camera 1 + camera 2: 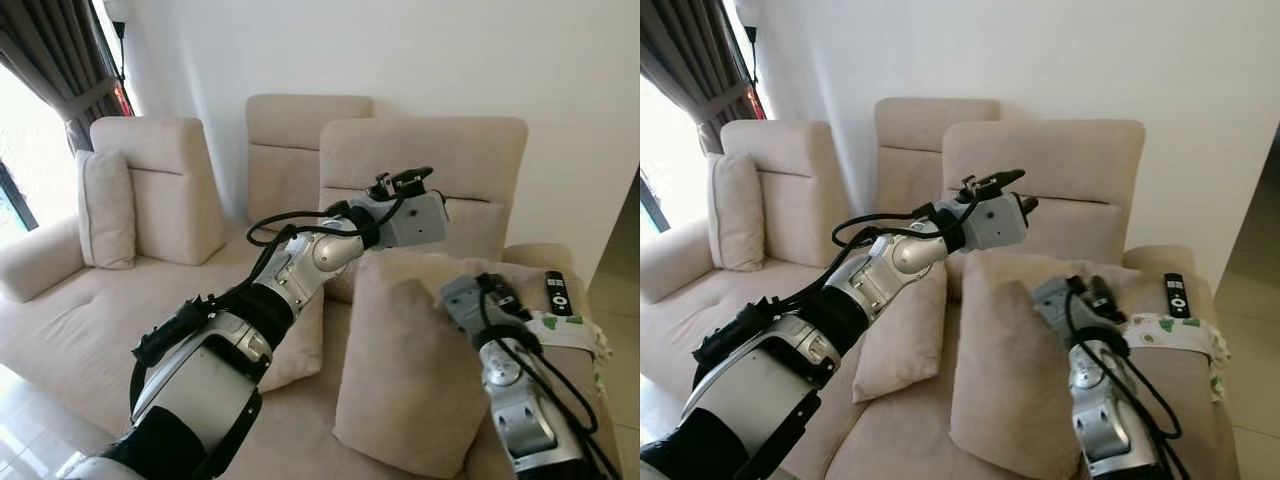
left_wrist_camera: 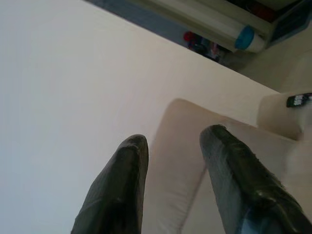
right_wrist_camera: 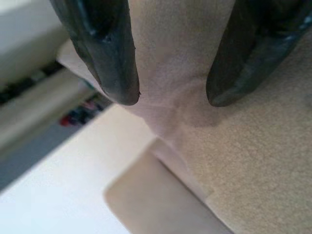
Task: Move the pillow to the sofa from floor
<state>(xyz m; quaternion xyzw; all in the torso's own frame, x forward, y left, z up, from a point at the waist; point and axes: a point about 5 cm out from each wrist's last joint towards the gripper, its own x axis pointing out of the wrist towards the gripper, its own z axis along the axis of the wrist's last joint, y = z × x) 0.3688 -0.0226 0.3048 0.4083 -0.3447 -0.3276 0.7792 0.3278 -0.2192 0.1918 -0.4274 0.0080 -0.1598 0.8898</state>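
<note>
The pillow [image 1: 415,360] stands upright on the sofa [image 1: 60,320] seat near the sofa's right end, close to the front edge and just in front of the rightmost backrest. The right claw [image 3: 170,95] is at the pillow's upper right corner, its two black fingers [image 3: 105,53] spread with the beige fabric bunched between them; in the right wrist view the tips press against the cloth (whether they truly pinch it cannot be told). The left claw [image 2: 175,146] is raised above the pillow's top edge, in front of the rightmost backrest, its fingers apart with nothing between them, and it points toward the white wall [image 1: 420,50].

A second, smaller cushion [image 1: 902,335] leans on the seat just left of the pillow, partly behind the left arm [image 1: 300,270]. Another cushion [image 1: 105,208] rests upright against the far left backrest, near the left armrest. On the sofa's right armrest lie a black remote [image 1: 558,292] and, just in front of it, a white cloth with green marks [image 1: 565,332].
</note>
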